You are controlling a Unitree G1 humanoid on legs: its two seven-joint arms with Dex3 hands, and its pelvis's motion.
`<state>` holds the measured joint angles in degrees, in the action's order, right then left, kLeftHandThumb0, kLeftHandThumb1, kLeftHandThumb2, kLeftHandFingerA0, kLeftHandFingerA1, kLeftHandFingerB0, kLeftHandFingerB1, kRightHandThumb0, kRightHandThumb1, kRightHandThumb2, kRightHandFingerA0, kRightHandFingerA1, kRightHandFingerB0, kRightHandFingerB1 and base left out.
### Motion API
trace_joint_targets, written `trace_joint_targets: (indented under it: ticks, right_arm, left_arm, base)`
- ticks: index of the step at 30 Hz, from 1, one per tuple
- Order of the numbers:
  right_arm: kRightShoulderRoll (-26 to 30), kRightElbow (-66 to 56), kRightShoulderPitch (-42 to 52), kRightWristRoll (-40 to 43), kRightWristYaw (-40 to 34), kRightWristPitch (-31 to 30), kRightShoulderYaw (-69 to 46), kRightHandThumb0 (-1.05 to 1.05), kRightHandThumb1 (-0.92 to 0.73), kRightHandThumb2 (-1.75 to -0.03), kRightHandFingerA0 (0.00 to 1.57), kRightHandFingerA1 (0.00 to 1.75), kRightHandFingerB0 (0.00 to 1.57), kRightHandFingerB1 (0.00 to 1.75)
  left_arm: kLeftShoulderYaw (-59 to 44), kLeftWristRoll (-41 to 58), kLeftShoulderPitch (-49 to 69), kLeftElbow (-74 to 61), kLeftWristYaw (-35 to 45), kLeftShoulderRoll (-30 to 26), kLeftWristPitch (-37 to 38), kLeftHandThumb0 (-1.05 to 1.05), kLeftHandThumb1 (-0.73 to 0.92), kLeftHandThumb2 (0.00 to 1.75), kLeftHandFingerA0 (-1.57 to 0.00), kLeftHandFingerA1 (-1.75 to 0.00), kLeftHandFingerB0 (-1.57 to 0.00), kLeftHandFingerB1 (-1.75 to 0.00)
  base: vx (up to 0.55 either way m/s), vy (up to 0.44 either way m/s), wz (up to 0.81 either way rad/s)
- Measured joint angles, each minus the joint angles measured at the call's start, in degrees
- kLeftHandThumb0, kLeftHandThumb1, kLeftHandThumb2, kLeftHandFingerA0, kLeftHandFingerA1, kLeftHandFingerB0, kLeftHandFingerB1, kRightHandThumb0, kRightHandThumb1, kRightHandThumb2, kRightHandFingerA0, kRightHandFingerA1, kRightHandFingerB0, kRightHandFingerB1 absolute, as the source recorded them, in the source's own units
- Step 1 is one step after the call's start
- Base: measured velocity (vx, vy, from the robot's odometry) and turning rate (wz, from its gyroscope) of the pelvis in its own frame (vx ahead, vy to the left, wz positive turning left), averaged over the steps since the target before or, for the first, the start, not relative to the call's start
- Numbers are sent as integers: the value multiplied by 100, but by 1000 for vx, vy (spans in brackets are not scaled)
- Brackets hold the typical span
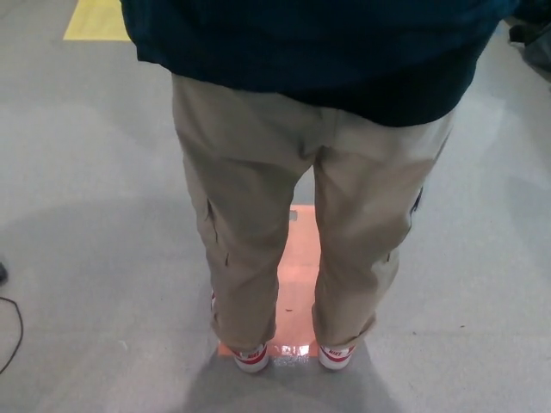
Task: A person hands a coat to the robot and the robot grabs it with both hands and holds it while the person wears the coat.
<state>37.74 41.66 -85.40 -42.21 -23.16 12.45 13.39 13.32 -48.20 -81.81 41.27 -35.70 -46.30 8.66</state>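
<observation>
Head view, looking down. A person (301, 215) stands directly in front of me, back turned, filling the middle of the picture from the top edge to the shoes. The coat (318, 52) (dark navy, its lower hem the only part visible) hangs across the person's back at the top of the picture, its hem lying over the waist of the trousers (258, 215), which are beige with side pockets. Neither of my hands shows, so I cannot tell whether their fingers are spread, pressed together or closed on the coat. The shoes (251, 357), white with red trim, stand at the near end of an orange floor patch (297, 275), one at each near corner, heels toward me. The patch shows between the two legs. The floor (95, 215) is grey. A yellow floor mark (96, 19) lies at the upper left, well apart from the person. A thin black cable (12, 337) curves in at the lower left edge.
</observation>
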Motion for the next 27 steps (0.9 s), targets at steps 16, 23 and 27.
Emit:
trace_joint_targets:
  ticks: [16,23,27]
  right_arm:
    - [-157,-3546,3100,3,23,-3,-772,-102,-78,-106,0,3,0,0]
    - [-518,-5061,4946,-53,5,21,-858,-102,-75,-103,0,4,0,0]
    - [-743,-5638,5988,-79,-31,63,-858,-100,-75,-104,0,4,0,0]
  left_arm:
    - [-1082,17,3076,-3443,62,329,0,-102,68,103,0,0,0,0]
    - [-1294,-5,5010,-4978,46,915,18,-98,67,101,0,-3,0,0]
    - [-1296,-31,6018,-5497,-3,1240,21,-96,64,98,0,-9,0,0]
  base:
    - [0,0,0]
    - [0,0,0]
    - [0,0,0]
